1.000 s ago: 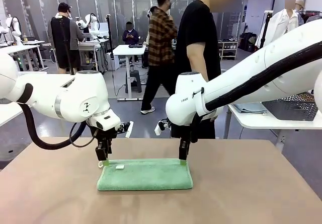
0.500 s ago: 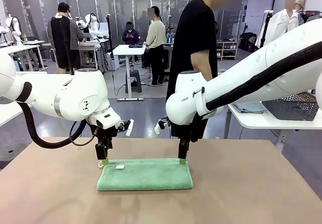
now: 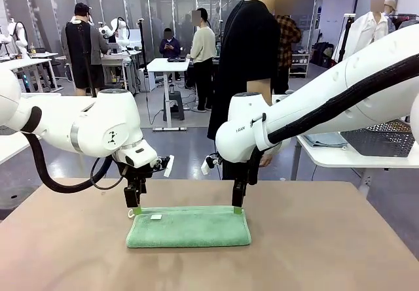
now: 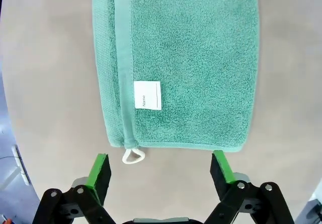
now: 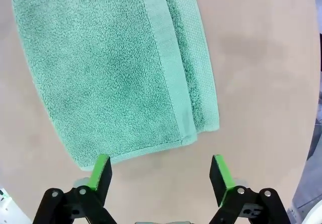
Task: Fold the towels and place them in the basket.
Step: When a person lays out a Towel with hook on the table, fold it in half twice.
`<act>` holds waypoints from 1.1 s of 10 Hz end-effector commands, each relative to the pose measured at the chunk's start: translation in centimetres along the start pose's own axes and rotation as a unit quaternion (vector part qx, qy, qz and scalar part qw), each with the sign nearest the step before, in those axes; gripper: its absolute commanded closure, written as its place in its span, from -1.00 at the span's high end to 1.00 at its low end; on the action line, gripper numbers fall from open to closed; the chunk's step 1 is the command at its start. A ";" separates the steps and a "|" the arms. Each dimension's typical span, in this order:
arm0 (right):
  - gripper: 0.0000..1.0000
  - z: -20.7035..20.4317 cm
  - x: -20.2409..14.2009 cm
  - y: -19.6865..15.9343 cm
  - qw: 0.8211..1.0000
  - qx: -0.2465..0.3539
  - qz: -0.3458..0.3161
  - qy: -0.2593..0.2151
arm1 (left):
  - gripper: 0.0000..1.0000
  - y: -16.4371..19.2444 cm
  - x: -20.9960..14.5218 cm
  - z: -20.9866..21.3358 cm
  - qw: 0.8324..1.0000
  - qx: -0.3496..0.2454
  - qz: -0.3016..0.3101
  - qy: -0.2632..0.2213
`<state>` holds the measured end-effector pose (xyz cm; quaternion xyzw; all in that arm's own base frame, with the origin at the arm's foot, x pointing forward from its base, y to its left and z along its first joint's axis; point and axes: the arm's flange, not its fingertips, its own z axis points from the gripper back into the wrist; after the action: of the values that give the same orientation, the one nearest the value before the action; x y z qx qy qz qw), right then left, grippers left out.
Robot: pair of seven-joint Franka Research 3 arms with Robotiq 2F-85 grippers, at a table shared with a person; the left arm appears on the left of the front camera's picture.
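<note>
Brown tabletop [image 3: 327, 239] carried one folded mint-green terry towel [image 3: 188, 226], flat near the middle, with its small white loop [image 4: 133, 156] and white name label [image 4: 147, 95] at the robot's left end. The left gripper [image 3: 134, 209] and right gripper [image 3: 237, 207] hung by the towel's far edge, one at each end, jaws spread wide and holding nothing. A person in a black shirt [image 3: 252, 75] stood behind.

One folded mint-green towel [image 3: 188, 226] is lying on one brown worktop [image 3: 327, 239], carrying one white label [image 4: 147, 95] and one white loop [image 4: 133, 156]. Two grippers are hanging at its far edge, the left gripper [image 3: 135, 210] and the right gripper [image 3: 237, 208], each showing two green-padded fingers [image 4: 99, 169]. One person [image 3: 252, 55] in black is standing across the worktop. One dark grey mesh basket [image 3: 386, 139] is sitting on a side table.
</note>
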<state>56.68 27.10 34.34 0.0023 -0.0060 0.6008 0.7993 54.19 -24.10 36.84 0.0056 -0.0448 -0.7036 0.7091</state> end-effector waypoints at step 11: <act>1.00 3.8 -2.2 6.0 0.856 -0.074 -0.512 -0.017 | 1.00 -20.9 -7.6 20.0 0.915 0.124 0.379 -0.068</act>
<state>50.51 26.29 38.73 -0.0456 -0.0490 0.1333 0.9888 34.06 -15.87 55.17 0.0037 -0.1612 -0.3948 0.9045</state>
